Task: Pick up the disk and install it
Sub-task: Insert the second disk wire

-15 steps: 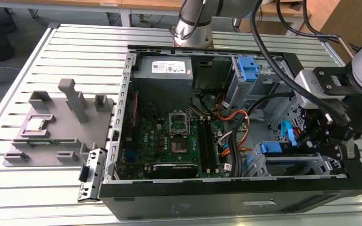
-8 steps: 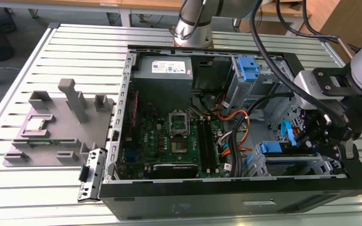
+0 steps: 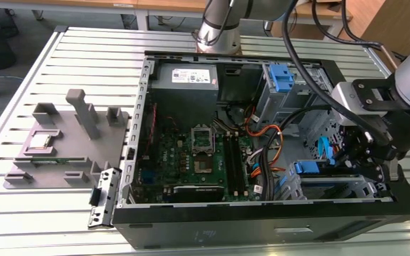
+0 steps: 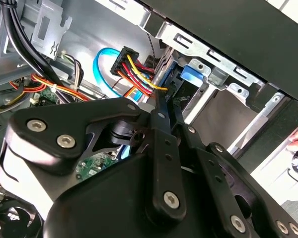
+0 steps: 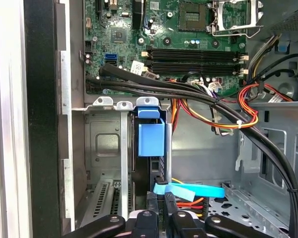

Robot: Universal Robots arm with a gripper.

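Our gripper [image 5: 161,210] has its narrow fingers at the end of the disk [image 5: 150,171], which sits on edge in the bay [image 5: 107,148] straight ahead.

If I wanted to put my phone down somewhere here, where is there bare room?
The slatted table is bare behind the grey fixture, beside the computer case. Inside the case it is crowded: motherboard, cables, drive cage and the gripper.

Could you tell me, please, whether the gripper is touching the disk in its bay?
Cannot tell. In the first wrist view the gripper sits right at the disk, but the contact spot is hidden.
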